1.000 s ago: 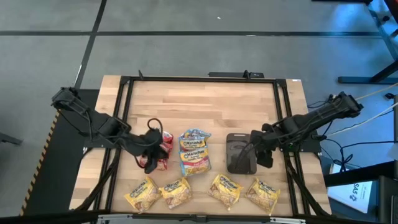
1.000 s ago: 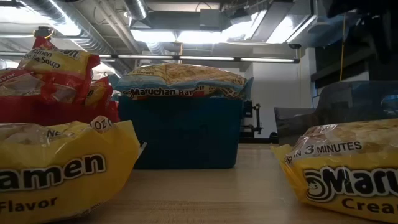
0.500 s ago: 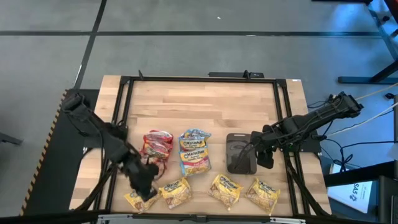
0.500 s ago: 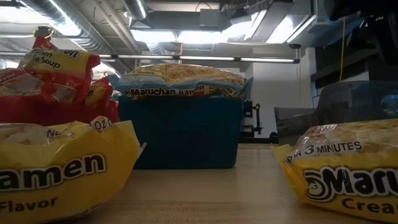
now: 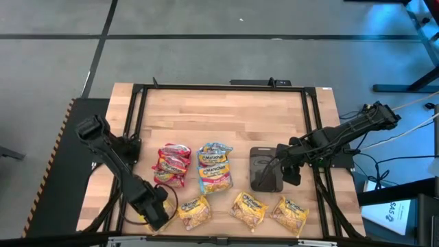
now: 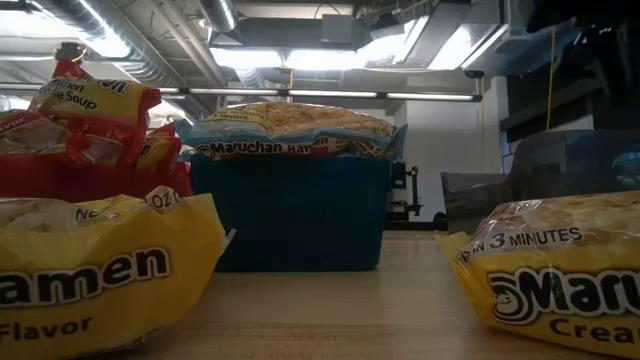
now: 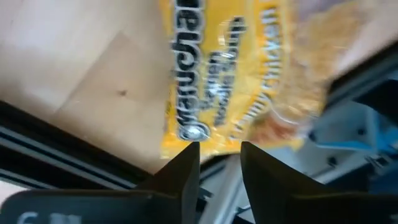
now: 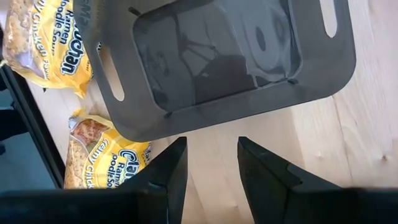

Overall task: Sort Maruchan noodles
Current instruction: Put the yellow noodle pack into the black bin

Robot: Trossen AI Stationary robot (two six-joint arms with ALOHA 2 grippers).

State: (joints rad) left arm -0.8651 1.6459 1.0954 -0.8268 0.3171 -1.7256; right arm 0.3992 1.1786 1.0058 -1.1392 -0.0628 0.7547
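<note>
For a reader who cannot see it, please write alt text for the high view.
Seen from above, the left gripper hovers over the leftmost of four yellow noodle packets lined along the wooden table's near edge. Behind them lie red packets, blue-edged packets and an empty dark grey tray, with the right gripper beside the tray.

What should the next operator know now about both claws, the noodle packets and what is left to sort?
Left claw: open, empty, over the leftmost yellow packet at the near edge.
Right claw: open, empty, beside the dark grey tray.
Done: red packets piled on the red tray; blue-edged packets on the blue tray.
Left: four yellow packets lie in a row on the table; the grey tray is empty.
</note>
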